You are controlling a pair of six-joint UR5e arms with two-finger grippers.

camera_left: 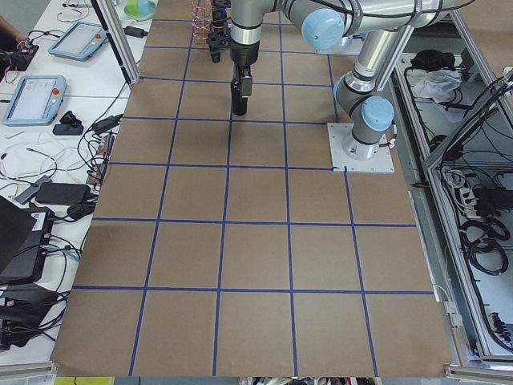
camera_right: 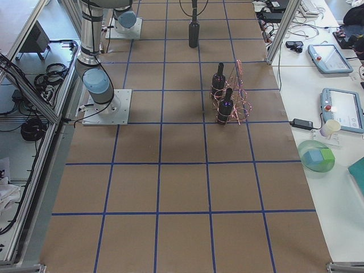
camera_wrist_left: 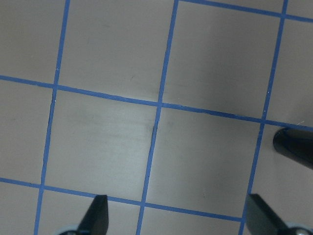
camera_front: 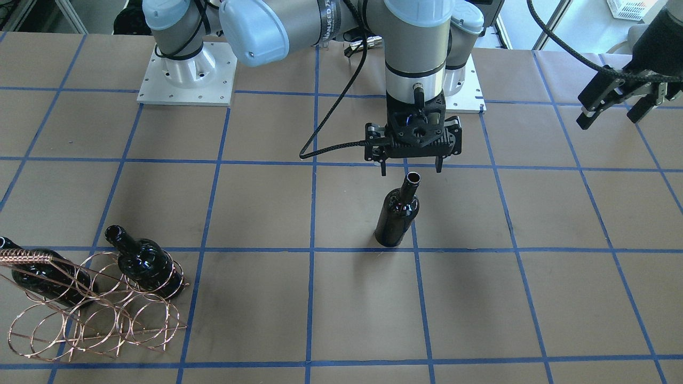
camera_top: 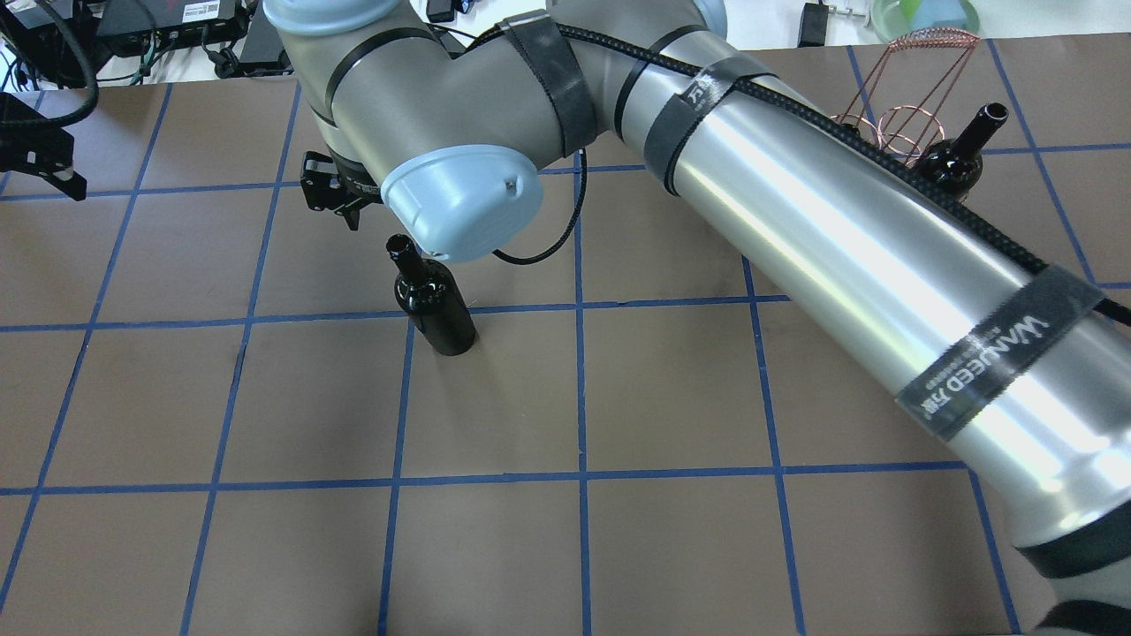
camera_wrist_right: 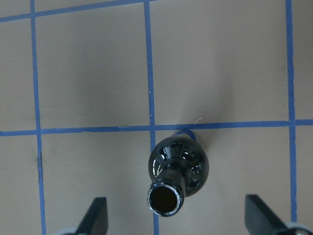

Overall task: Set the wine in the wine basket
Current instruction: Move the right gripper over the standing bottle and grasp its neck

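A glossy near-black wine bottle (camera_front: 397, 216) stands upright near the table's middle; it also shows in the overhead view (camera_top: 435, 305) and from above in the right wrist view (camera_wrist_right: 177, 169). My right gripper (camera_front: 411, 169) is open and hangs just above the bottle's mouth, one finger on each side, not touching it. The copper wire wine basket (camera_front: 96, 314) lies at the table's far end on my right, also in the overhead view (camera_top: 910, 88). My left gripper (camera_front: 619, 104) is open and empty, high over the table's left edge.
Two identical dark bottles (camera_front: 144, 261) (camera_front: 42, 274) lie in the basket's rings. My right arm (camera_top: 795, 203) stretches across the table from the right. The table is brown paper with blue tape lines (camera_front: 312, 250).
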